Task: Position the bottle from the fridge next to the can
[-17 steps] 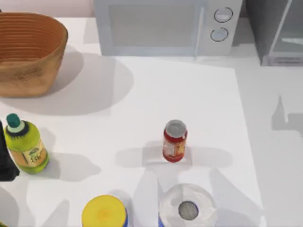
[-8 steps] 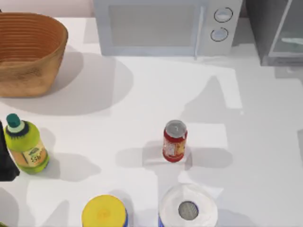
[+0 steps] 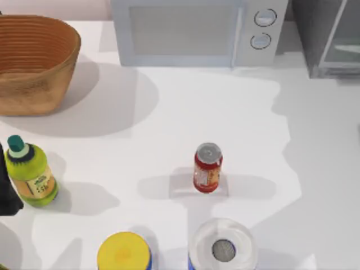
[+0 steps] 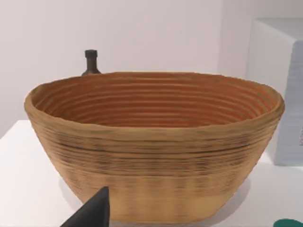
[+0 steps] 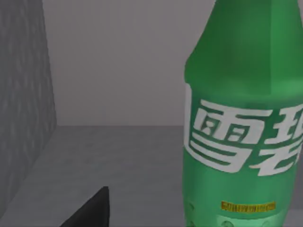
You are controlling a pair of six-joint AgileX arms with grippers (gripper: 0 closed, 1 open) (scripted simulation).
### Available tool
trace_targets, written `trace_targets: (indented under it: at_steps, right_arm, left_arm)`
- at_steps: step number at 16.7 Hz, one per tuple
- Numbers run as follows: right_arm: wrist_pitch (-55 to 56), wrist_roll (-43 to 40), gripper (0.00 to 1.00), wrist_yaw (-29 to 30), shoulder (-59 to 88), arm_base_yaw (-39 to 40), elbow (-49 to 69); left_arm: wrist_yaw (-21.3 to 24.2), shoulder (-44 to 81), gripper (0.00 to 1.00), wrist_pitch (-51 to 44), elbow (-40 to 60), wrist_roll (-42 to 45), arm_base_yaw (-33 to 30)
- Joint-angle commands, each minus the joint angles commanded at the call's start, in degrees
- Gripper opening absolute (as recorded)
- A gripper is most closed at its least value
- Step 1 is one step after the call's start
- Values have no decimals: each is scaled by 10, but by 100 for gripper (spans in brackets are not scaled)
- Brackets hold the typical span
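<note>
The bottle point(image 5: 241, 118) stands upright on a grey shelf, apparently inside the fridge point(image 3: 329, 36), well apart from the can point(image 3: 207, 167) mid-bench. Right claw point(image 5: 92, 213) nearby; whether it is apart I cannot tell.

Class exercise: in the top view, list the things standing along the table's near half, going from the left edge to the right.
Left arm parked at the left edge → yellow-green bottle with teal cap → yellow-lidded jar → red can. The white roll overlaps the can's span, so it is left out.
</note>
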Motion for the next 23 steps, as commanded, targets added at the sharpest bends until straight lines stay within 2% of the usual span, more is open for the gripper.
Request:
trace_targets:
  at_steps: [7,15,20,23]
  right_arm:
    - [-4,0,100,2,6,3,8]
    - [-76,-1,100,14,82,13,159]
    - [-83,-1,100,15,89,14,172]
    - [-83,-1,77,15,89,14,172]
  left_arm:
    - [0,0,100,0,0,0,0]
    - [0,0,100,0,0,0,0]
    - [0,0,100,0,0,0,0]
    - [0,0,100,0,0,0,0]
